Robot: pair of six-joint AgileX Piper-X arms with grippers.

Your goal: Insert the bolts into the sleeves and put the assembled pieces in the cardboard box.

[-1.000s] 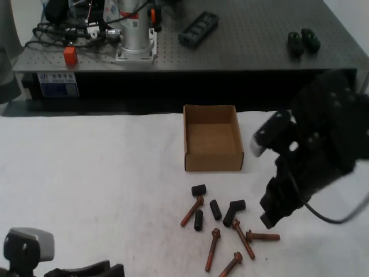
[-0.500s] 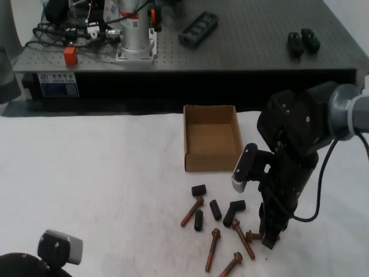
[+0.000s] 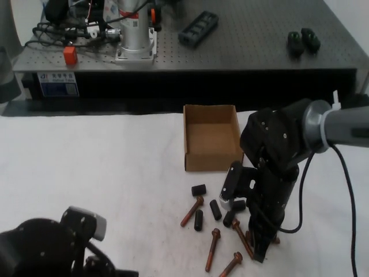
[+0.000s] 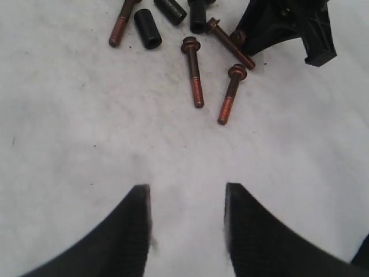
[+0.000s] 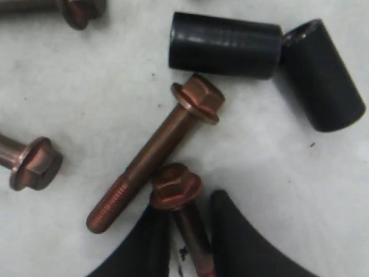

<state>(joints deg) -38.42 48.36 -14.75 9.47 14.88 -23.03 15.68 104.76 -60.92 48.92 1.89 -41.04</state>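
R arm [image 3: 277, 144] pitched steeply down; tool [image 3: 259, 254] at bolt [image 5: 176, 187], near sleeves [image 5: 222, 43].

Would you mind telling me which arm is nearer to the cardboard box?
Right. The right arm stands beside the box, over the bolts; the left arm sits far off, nearer the camera.
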